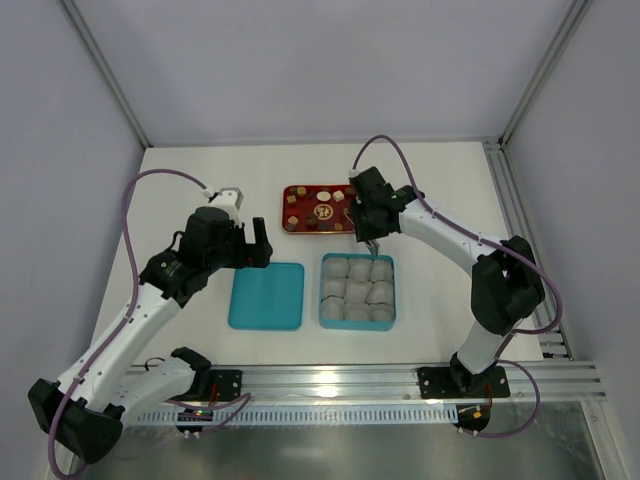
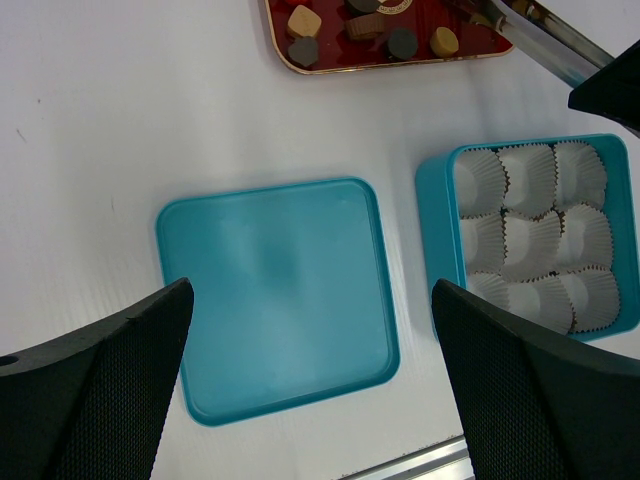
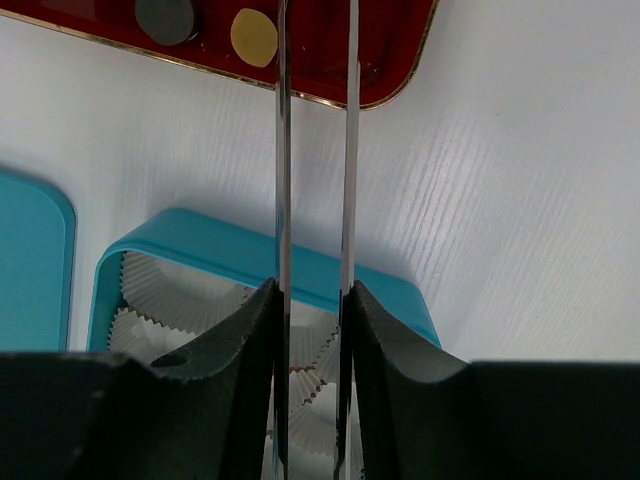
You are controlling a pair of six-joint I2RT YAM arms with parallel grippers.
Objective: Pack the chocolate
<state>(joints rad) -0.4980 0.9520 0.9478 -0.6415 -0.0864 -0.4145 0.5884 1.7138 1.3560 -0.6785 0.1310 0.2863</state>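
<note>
Brown, tan and near-black, the chocolate (image 2: 403, 42) lay scattered on the red tray (image 3: 390, 50) at the far middle of the table (image 1: 200, 180), the pieces loose and apart from one another. None had reached the teal box (image 2: 432, 215) just nearer the arms. Its nine crinkled paper cups (image 2: 530, 240) looked empty. The box's lid (image 2: 275, 300) lay flat just to its left.

The right gripper (image 3: 312, 290) was clamped narrowly on a pair of thin metal tongs (image 3: 281, 150). The two blades ran out parallel, a slim gap between them, over the box's far wall and towards the near corner of the tray. Their tips were out of view from the wrist, so whether they pinched a piece could not be told. The left gripper (image 2: 312, 290) hung above the lid with its jaws spread wide, holding nothing.

The likeliest failure seemed to be a lost piece. Each chocolate was tiny and some were rounded, so smooth blades squeezing off-centre could shoot one across the tray or drop it on the way. Too hard a squeeze might mark a piece or twist the tongs within the fingers, throwing off the aim. At the box, tips lowered too deep could catch a light cup and drag it out of its row.
</note>
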